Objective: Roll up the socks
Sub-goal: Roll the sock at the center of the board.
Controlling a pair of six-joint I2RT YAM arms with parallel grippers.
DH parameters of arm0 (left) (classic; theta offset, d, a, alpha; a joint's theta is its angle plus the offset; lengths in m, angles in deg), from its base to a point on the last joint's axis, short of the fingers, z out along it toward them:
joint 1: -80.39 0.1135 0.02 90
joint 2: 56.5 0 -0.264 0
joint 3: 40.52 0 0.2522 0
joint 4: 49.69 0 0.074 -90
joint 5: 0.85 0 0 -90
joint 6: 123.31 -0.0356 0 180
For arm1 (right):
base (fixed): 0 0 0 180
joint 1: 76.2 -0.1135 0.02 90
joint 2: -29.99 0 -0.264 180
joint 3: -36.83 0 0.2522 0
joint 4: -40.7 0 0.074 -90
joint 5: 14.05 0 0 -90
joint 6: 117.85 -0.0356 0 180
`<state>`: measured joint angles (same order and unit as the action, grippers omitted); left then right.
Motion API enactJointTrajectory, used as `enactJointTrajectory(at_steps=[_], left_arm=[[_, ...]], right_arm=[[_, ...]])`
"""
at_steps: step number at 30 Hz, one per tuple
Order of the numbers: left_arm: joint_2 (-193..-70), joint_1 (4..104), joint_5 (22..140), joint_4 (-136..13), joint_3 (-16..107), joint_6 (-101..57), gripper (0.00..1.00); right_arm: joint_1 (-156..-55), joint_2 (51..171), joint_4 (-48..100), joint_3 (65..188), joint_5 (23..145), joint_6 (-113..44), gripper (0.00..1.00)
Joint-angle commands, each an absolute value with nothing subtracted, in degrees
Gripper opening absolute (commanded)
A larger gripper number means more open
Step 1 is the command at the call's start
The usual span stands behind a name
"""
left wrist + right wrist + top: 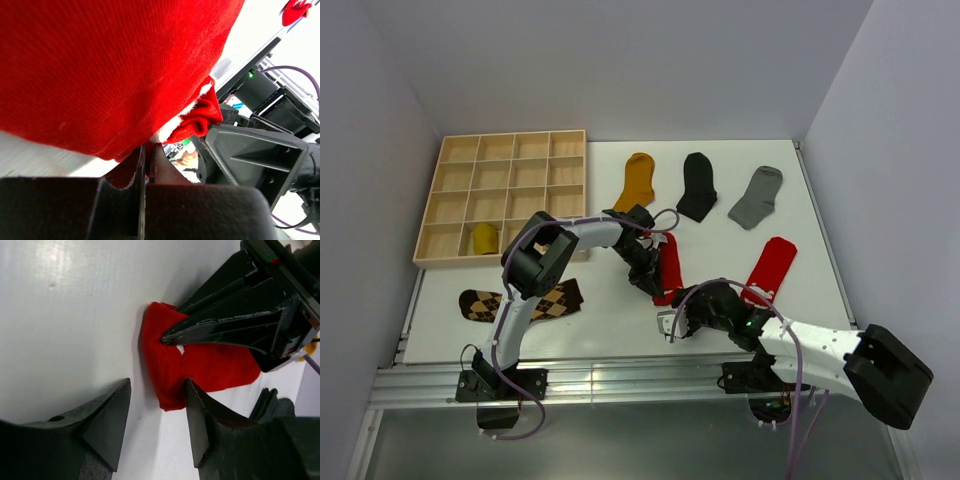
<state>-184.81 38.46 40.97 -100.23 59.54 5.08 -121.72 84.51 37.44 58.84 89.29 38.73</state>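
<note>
Where socks (697, 186), white table (620, 322), grey walls (620, 60)

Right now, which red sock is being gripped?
The centre red sock, pinched in the left gripper; the right-hand red sock lies flat, unheld.

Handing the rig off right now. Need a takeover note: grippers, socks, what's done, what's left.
Left gripper: shut, pinching the edge of a red sock.
Right gripper: open at that sock's end, not gripping.
Flat on the table: second red sock, mustard sock, black sock, grey sock, argyle socks.
Done: one yellow bundle in the wooden tray.
Left: roll the rest.
</note>
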Motion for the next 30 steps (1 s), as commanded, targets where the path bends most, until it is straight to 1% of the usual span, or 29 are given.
enactJointTrajectory(at_steps=[1,4,7,9,11,12,14,17,18,22,24,26,30], left_arm=[[-186.0,38.7,44.4,-102.0,60.8,4.0,0.00],[-185.7,38.6,44.4,-102.1,60.6,3.9,0.00],[-185.3,38.7,44.3,-102.0,60.1,3.6,0.01],[-185.1,38.7,44.6,-102.4,59.8,3.3,0.00],[-184.7,38.8,44.3,-101.9,59.2,3.4,0.03],[-184.1,38.8,44.4,-101.3,58.9,3.7,0.07],[-183.4,38.8,44.2,-99.9,57.9,4.3,0.09],[-181.4,39.2,44.7,-96.4,55.8,6.8,0.19],[-179.7,39.3,45.5,-95.3,55.2,8.6,0.25],[-174.9,39.7,46.6,-85.2,50.9,14.0,0.36],[-171.5,39.7,47.8,-81.8,48.4,16.2,0.42],[-169.2,39.8,50.2,-77.5,45.3,17.7,0.44],[-162.7,40.5,54.8,-70.9,39.5,21.2,0.43]], right_arm=[[-123.3,88.4,46.6,58.0,83.4,41.0,0.55],[-123.9,92.5,52.0,57.4,81.6,42.0,0.53],[-124.2,94.7,53.1,57.7,81.1,42.9,0.50],[-124.3,95.9,51.9,58.7,81.5,42.5,0.42],[-124.5,96.0,49.6,59.6,82.2,41.0,0.29],[-124.5,95.9,47.2,60.9,83.0,40.3,0.19],[-124.4,94.6,45.0,61.7,84.0,38.3,0.17],[-123.6,91.5,36.4,64.7,88.9,35.6,0.14],[-123.5,90.9,31.6,66.7,90.1,35.0,0.14],[-122.7,90.0,22.1,71.5,96.7,32.1,0.12],[-120.6,91.0,16.6,74.7,100.0,31.4,0.11],[-118.9,92.8,13.7,76.7,104.0,30.6,0.11],[-114.4,98.2,4.7,82.9,110.7,30.7,0.11]])
